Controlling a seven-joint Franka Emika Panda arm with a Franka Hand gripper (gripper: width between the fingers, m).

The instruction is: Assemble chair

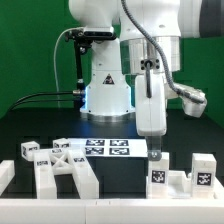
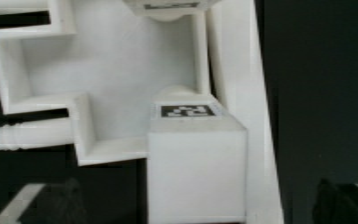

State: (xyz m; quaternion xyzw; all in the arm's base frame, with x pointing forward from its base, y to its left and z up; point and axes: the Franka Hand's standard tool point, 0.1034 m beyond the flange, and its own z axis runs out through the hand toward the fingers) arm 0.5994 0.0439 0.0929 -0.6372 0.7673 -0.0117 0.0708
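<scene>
Chair pieces (image 1: 57,168) sit along the front of the counter (image 1: 30,125). You have a cluster toward the exterior view's left and a tagged block (image 1: 158,178) toward its right. Gripper (image 1: 155,150) hangs just above that block, jaws apart, clamping nothing. Marker board (image 1: 106,149) lies farther back, between the groups.

chair parts (image 1: 60,170): smooth white plastic | table (image 1: 40,130): matt black surface

No legible text; chair-piece tag (image 2: 188,110) pattern only.
</scene>
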